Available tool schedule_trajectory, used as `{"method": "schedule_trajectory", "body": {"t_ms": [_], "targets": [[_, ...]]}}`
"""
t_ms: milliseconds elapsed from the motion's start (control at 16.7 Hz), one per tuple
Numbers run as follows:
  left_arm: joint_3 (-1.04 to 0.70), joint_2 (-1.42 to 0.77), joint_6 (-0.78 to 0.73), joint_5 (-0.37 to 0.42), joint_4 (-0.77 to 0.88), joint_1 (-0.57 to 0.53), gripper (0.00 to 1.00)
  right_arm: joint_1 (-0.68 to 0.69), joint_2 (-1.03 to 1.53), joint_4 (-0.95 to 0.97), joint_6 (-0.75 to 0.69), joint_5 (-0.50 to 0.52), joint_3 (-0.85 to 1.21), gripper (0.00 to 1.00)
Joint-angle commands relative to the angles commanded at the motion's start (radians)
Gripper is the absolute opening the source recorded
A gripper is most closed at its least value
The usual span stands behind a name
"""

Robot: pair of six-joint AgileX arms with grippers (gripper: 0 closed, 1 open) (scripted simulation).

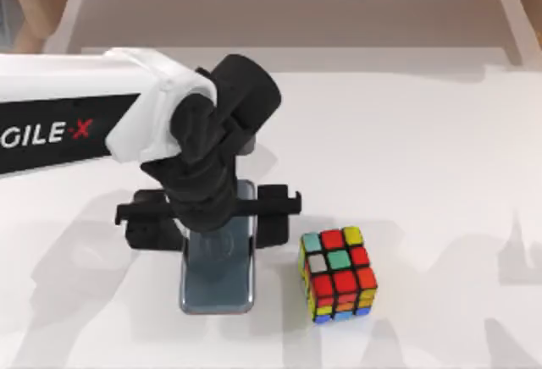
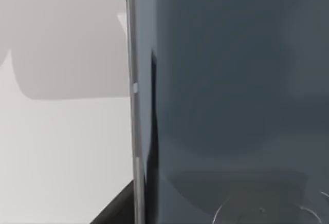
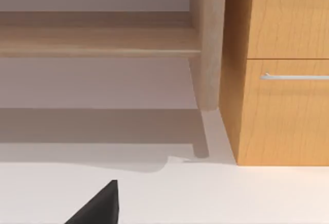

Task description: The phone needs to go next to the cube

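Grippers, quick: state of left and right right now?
Left gripper: closed, fingers holding the slim dark blue-grey phone above the white table, left of the multicoloured puzzle cube.
Right gripper: cannot tell.

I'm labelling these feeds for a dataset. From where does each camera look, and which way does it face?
Top view: above the table, looking down on the left arm, whose left gripper holds the phone beside the cube.
Left wrist view: on the left arm's wrist, close against the phone.
Right wrist view: on the right arm's wrist, facing a wooden cabinet; a dark finger shows.
Shared: phone, top and left wrist.
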State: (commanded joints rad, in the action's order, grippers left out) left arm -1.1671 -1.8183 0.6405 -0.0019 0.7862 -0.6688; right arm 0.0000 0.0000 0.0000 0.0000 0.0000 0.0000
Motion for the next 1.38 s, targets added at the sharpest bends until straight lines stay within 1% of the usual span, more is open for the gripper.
{"method": "schedule_trajectory", "body": {"t_ms": [240,600,1380], "targets": [[0.062,-0.066,-0.001,0.0,0.001,0.0,0.0,0.0,0.0,0.0,0.0,0.0,0.0,1.0],[0.062,-0.066,-0.001,0.0,0.001,0.0,0.0,0.0,0.0,0.0,0.0,0.0,0.0,1.0],[0.062,-0.066,-0.001,0.0,0.001,0.0,0.98,0.0,0.0,0.0,0.0,0.0,0.0,1.0]]}}
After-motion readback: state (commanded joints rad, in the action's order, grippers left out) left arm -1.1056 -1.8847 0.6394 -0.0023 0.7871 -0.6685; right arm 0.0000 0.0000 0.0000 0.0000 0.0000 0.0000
